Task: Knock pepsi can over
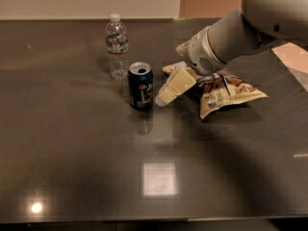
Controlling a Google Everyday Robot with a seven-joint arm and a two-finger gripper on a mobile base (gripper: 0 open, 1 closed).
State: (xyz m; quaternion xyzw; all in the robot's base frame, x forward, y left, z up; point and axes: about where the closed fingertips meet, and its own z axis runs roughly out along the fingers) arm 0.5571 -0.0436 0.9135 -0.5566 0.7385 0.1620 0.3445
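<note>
- On the pepsi can point(140, 86) I make out a pale, partly round logo patch on the dark blue side facing me, but I cannot read any letters in it.
- The water bottle point(117, 46) has a band label around its middle; its print is too small for me to read.
- The snack bags point(231, 91) show brown and white printed panels; I cannot read a word or brand on them.
- The gripper point(162, 99) sits just right of the can, low over the table point(72, 153); I cannot tell whether it touches the can, and I read no marking on it.
</note>
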